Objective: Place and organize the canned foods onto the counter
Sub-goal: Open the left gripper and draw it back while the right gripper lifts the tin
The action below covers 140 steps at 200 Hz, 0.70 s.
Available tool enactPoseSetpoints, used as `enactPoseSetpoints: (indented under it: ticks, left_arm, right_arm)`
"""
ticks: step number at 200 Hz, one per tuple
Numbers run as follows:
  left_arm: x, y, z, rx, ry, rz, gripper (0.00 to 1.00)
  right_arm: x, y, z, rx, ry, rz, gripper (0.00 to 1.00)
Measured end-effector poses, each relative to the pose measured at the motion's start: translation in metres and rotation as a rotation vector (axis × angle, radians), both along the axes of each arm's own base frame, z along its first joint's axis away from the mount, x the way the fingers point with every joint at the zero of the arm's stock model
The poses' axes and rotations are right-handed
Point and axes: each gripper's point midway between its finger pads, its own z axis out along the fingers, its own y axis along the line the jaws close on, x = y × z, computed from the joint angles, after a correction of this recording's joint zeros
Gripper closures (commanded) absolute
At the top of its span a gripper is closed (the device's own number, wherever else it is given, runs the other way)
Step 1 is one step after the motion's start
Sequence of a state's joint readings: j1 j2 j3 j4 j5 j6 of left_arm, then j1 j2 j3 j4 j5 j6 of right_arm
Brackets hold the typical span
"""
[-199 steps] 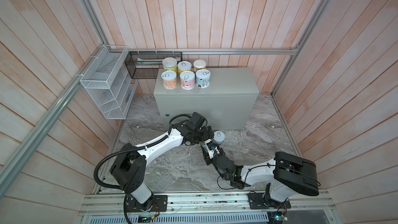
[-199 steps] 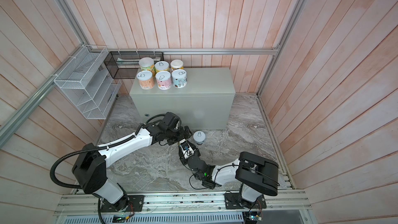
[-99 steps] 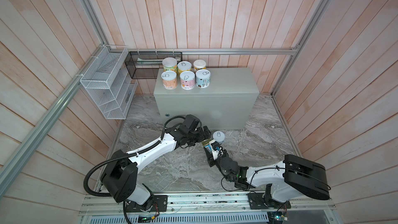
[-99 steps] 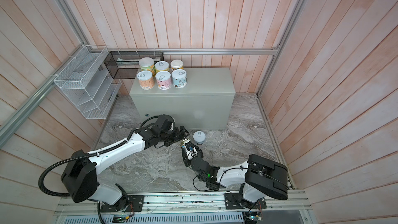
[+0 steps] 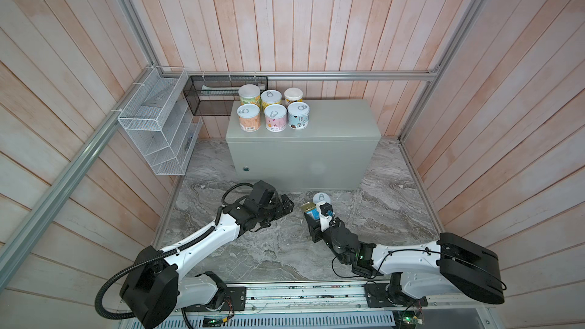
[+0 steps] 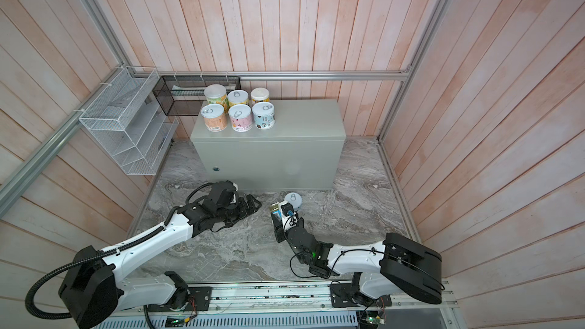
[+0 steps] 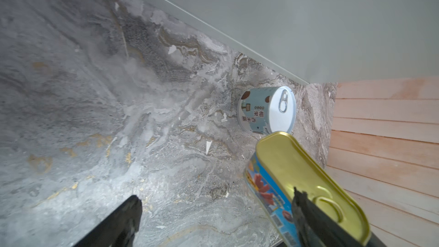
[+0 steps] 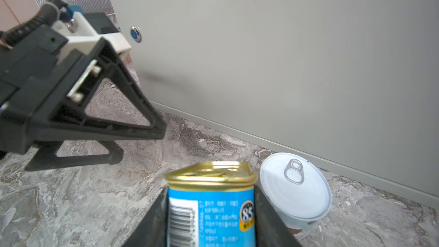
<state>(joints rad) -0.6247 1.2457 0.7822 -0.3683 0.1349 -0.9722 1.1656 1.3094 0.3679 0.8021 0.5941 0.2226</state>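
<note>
A white wire basket [image 5: 152, 128] and a black mesh basket [image 5: 221, 96] are fixed to the wooden wall at far left. Beside them, six round cans [image 5: 275, 117] are stood in two neat rows of three at the back left corner of the grey box's tabletop [image 5: 335, 121], probably so that room is left for the rest. Their pastel labels are too small to be read. Below, low over the stone floor [image 5: 253, 257], the left gripper [image 5: 285, 207] is seen with its fingers [image 8: 133, 119] spread wide and nothing between them, perhaps kept free for another can. To its right, the right gripper [image 5: 311, 216] is closed on an oblong tin [image 8: 213, 212], which is held upright by two opposite sides with its gold pull-tab lid uppermost, likely so that it can be set down flat. A barcode and the number "85" in a round badge are shown on its blue label. Just beside it, a round can [image 5: 321, 199] with a white pull-tab lid is stood on the floor. Chinese characters are printed on its pale blue label, too unclear to be read.
</note>
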Motion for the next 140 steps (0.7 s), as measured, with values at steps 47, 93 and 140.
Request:
enactPoseSetpoints:
  ticks: [47, 93, 140]
  left_arm:
    - [-0.007, 0.024, -0.024, 0.042, 0.026, 0.044, 0.00]
    - [-0.015, 0.037, -0.045, 0.068, 0.036, 0.047, 0.00]
    - [-0.015, 0.048, -0.054, 0.096, 0.004, 0.046, 0.00]
  right_arm:
    - [-0.001, 0.003, -0.008, -0.018, 0.035, 0.047, 0.51]
    - [0.007, -0.005, 0.025, 0.011, 0.016, 0.040, 0.52]
    - [0.007, -0.018, 0.102, 0.167, -0.060, 0.030, 0.53]
